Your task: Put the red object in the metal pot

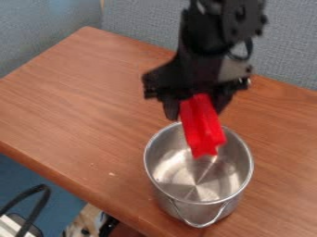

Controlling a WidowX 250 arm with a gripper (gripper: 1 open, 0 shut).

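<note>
The gripper fingers clamp the red object, hanging below them, long axis near-vertical, lower end pointing into the metal pot.

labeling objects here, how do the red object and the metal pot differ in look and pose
The red object is a bright red, narrow, elongated block; the metal pot is shiny silver, round and far wider. The red object hangs tilted in the gripper over the pot's mouth; the metal pot stands upright on the wooden table.

No readable text or labels.
</note>
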